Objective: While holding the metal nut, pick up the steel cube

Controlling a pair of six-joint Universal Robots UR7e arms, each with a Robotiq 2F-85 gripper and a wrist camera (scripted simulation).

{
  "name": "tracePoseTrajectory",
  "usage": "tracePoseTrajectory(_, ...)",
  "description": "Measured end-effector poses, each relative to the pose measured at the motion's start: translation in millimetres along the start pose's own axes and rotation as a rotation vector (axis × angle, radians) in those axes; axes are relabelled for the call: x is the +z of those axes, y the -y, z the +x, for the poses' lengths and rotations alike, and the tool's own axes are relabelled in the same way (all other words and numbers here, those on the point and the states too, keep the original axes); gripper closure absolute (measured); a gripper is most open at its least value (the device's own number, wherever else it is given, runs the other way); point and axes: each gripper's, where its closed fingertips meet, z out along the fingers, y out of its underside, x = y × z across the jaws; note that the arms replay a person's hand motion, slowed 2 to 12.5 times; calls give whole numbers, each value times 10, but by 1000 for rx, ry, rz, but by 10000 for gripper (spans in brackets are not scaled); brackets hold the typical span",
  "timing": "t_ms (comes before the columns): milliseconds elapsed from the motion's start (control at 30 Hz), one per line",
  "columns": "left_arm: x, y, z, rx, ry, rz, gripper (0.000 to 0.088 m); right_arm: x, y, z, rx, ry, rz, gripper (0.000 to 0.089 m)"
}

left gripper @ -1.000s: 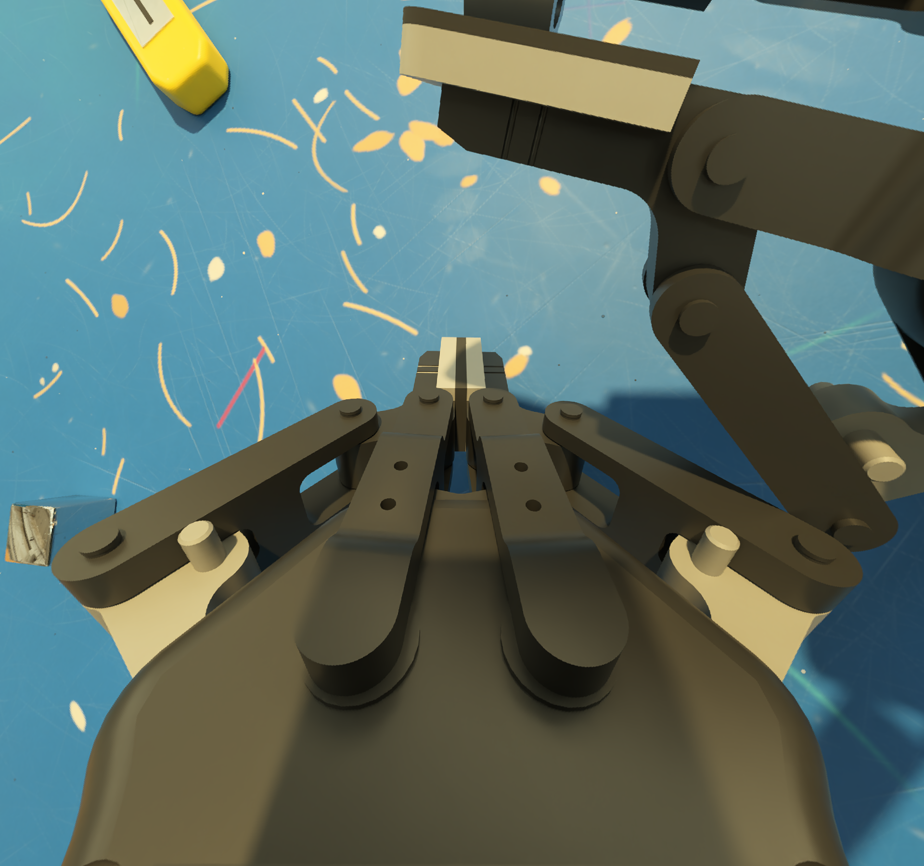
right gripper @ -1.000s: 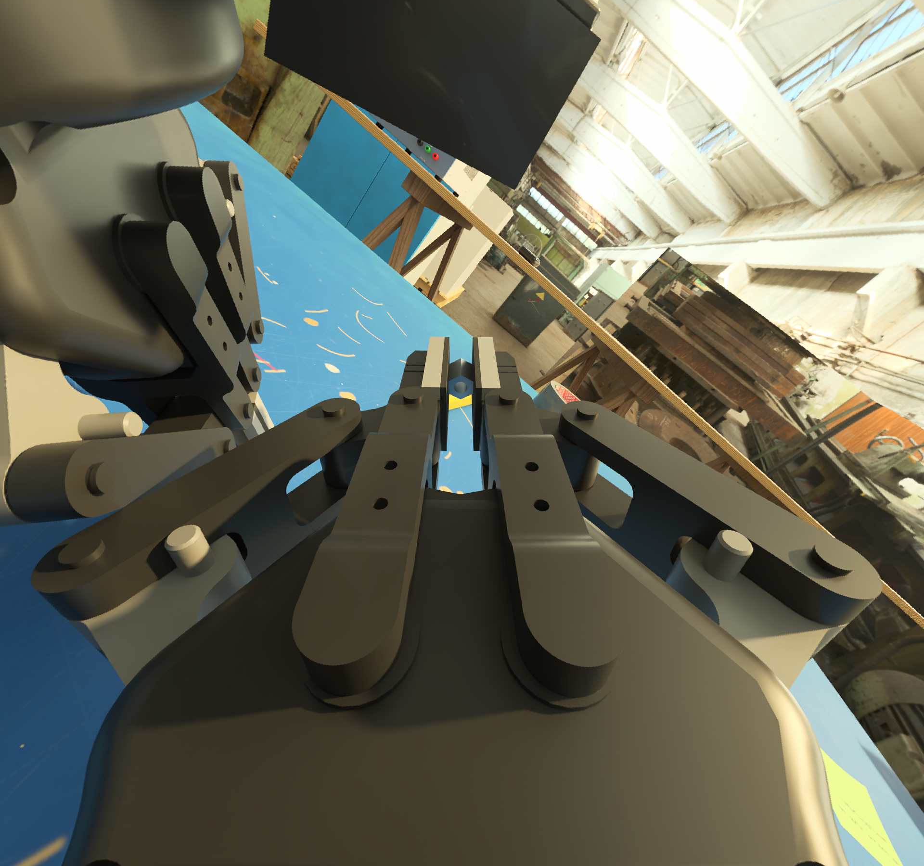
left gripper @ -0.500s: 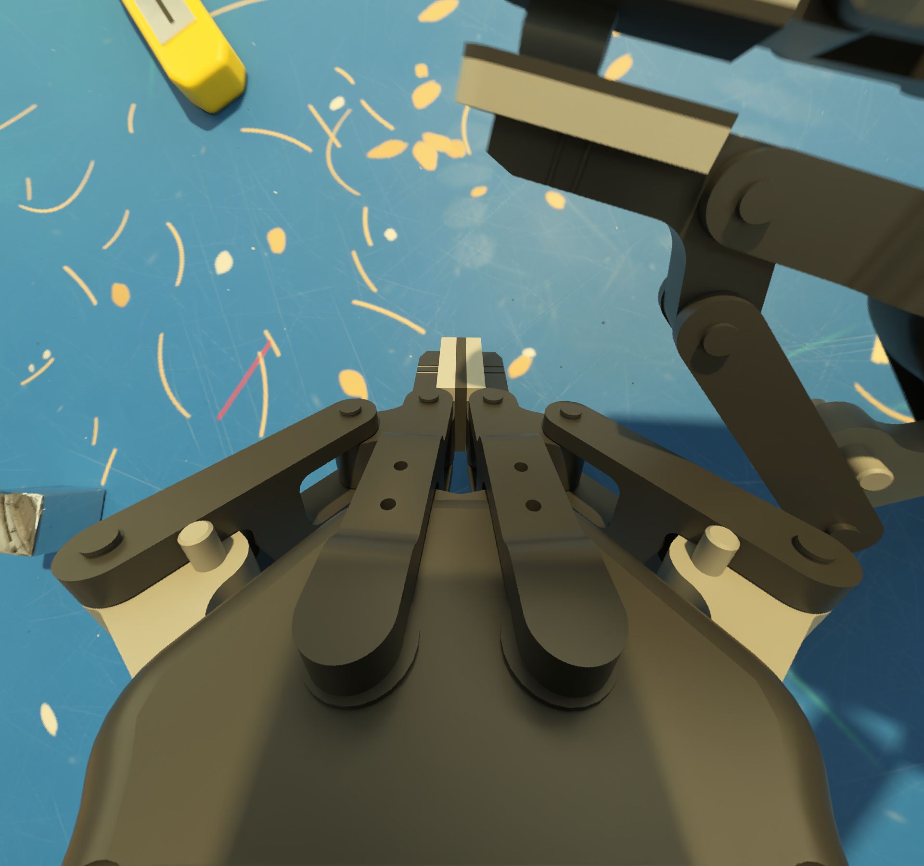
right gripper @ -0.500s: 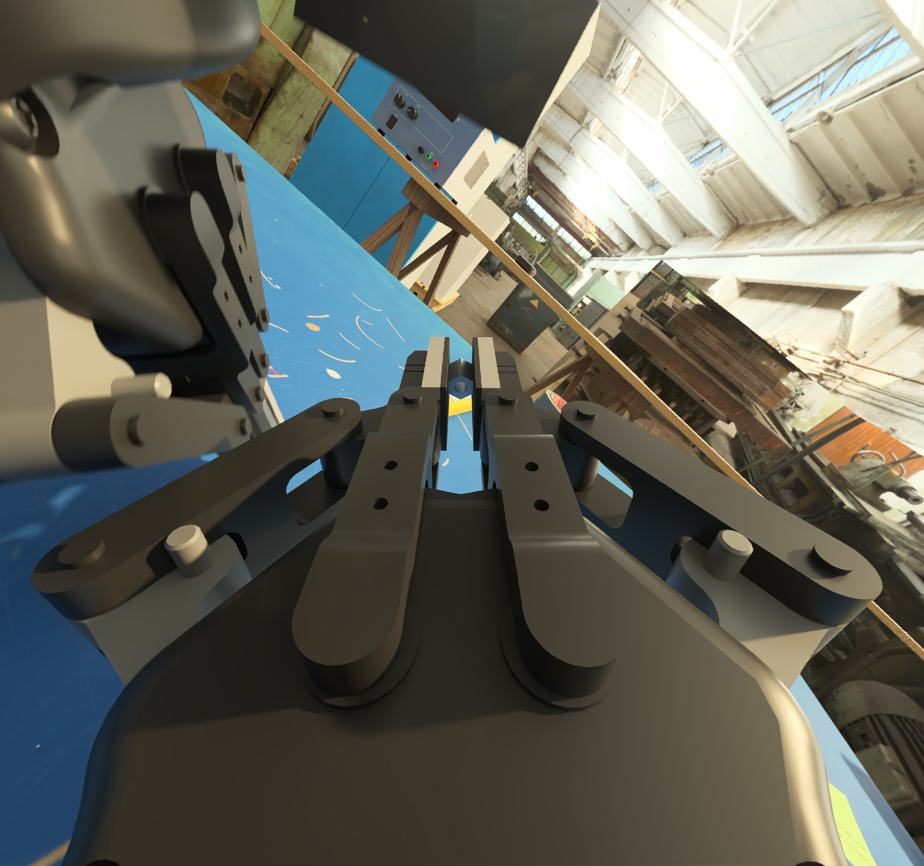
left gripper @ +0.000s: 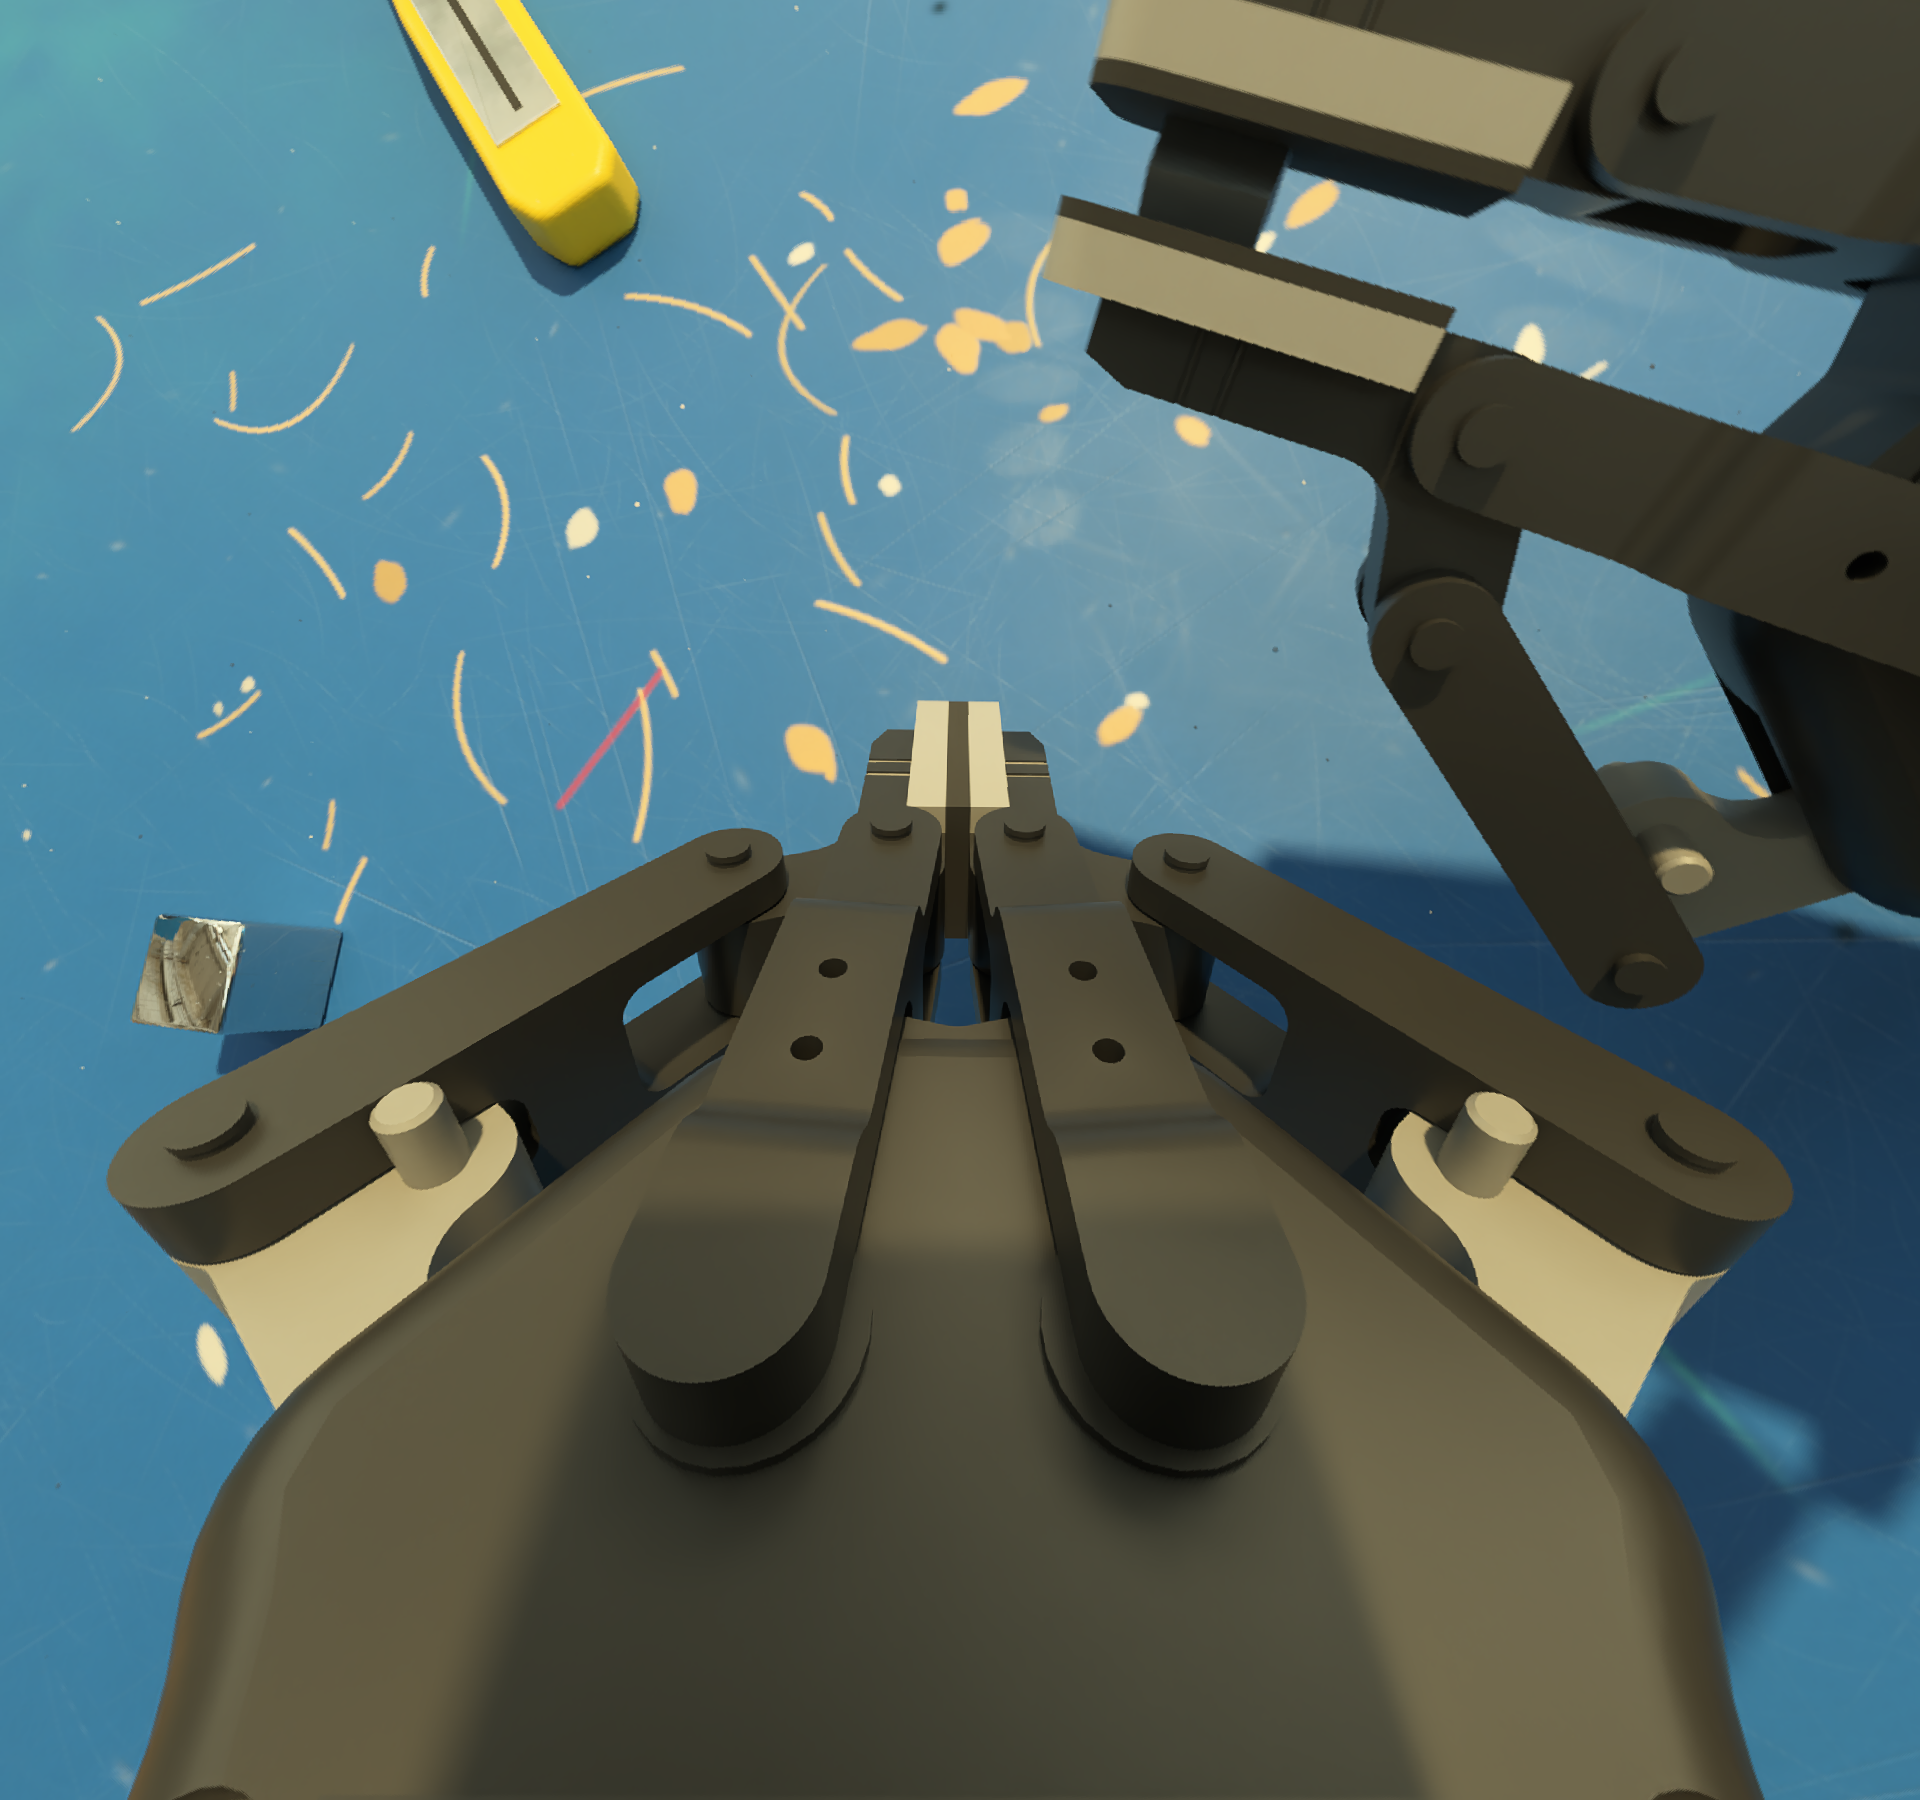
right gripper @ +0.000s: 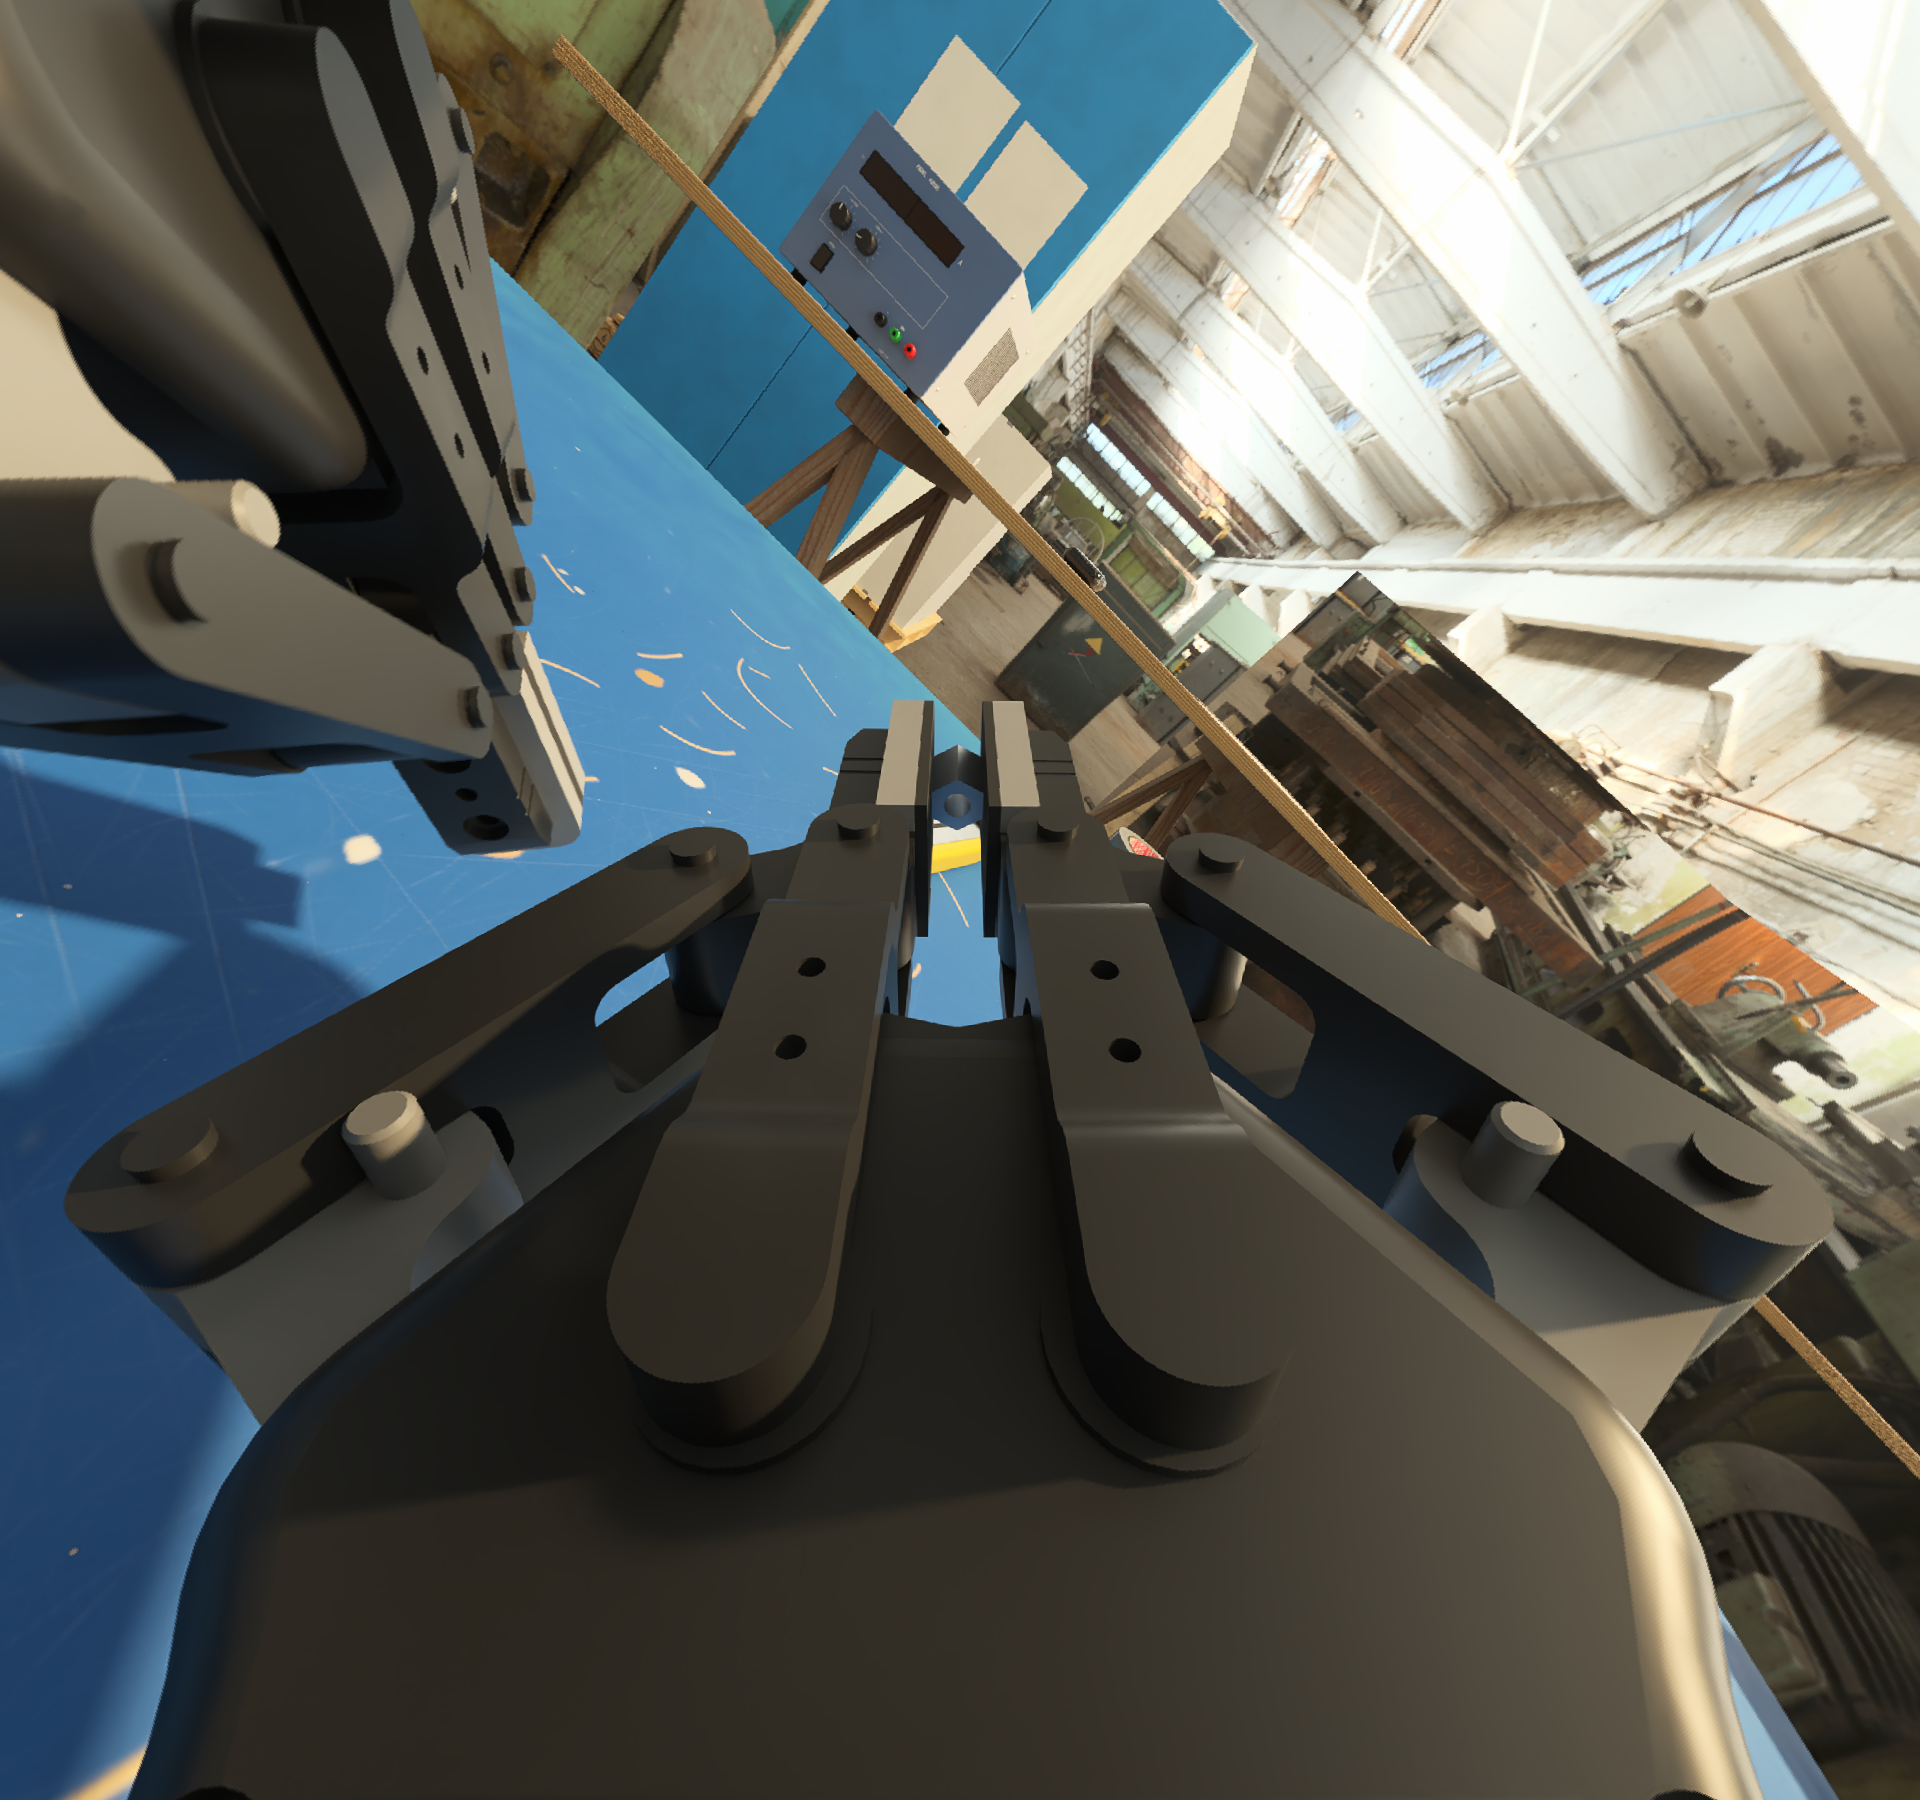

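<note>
2 jaws | right (right gripper: 956, 753) grips metal nut (right gripper: 956, 803); left (left gripper: 957, 753) closed empty; steel cube (left gripper: 234, 974) well left

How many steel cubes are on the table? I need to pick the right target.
1: the shiny steel cube sits on the blue table, left of the shut left gripper. Others may be hidden under the grippers.

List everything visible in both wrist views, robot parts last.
steel cube: 1, mirror-like, on the table at the left, free of both grippers
utility knife: 1, yellow with grey slider, far left of the table
shavings: many, pale orange, scattered over the table
table: 1, blue, scratched
power supply: 1, grey-blue, on a far bench
metal nut: 1, hexagonal, between the right gripper's fingers
left gripper: 1, dark, shut, empty
right gripper: 1, dark, shut on the nut
</note>
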Motion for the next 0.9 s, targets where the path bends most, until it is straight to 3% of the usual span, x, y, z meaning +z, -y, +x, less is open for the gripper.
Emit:
tracePoseTrajectory(300, 74, -57, 94, 51, 9, -29, 882, -9, 31, -12, -43, -4, 5, 814)
tracePoseTrajectory(900, 238, -106, 109, 48, 15, -70, 882, -51, 31, -25, -83, -7, 1, 814)
